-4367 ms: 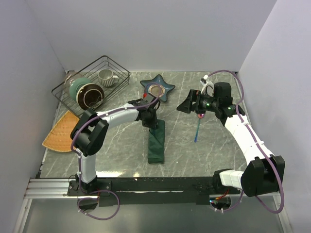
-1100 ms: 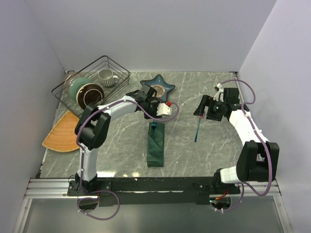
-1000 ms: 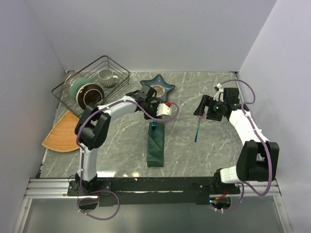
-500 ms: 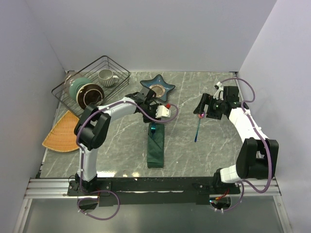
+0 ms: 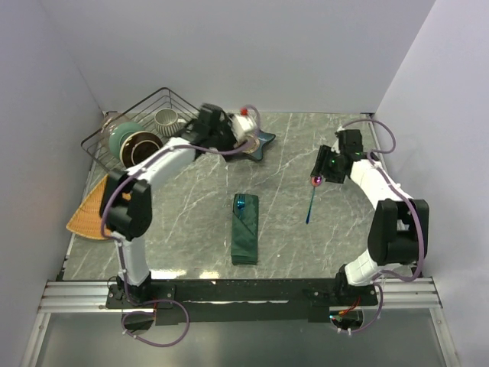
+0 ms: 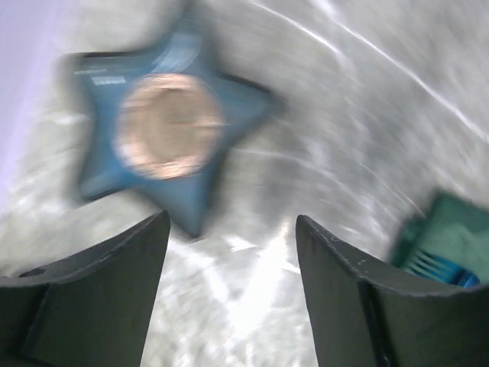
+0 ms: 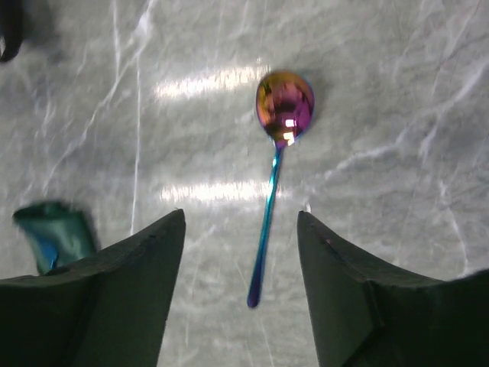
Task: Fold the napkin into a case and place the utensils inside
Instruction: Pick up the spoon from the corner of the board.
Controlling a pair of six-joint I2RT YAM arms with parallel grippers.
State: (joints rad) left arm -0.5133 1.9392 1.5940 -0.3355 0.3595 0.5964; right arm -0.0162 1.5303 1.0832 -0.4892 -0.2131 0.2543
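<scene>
Far left: one orange-tan woven mat [image 5: 84,214], partly hidden behind the left arm [image 5: 164,157]; just behind it, one black wire basket [image 5: 179,103] of crockery. Next, left arm stretched far back, left gripper [image 6: 229,229] above the single blue star-shaped dish [image 6: 164,130], jaws apart, gripping nothing; wrist view blurred. Mid-table: one dark green folded cloth case [image 5: 245,229], bright blue utensil end [image 5: 241,201] poking from its far end, rest hidden inside. Right: right arm [image 5: 374,191] bent inward, right gripper [image 7: 241,218] spread wide over one spoon [image 7: 284,111], pink-magenta bowl and blue handle, flat on the grey marble table [image 5: 183,222], unheld. Two utensils counted.
</scene>
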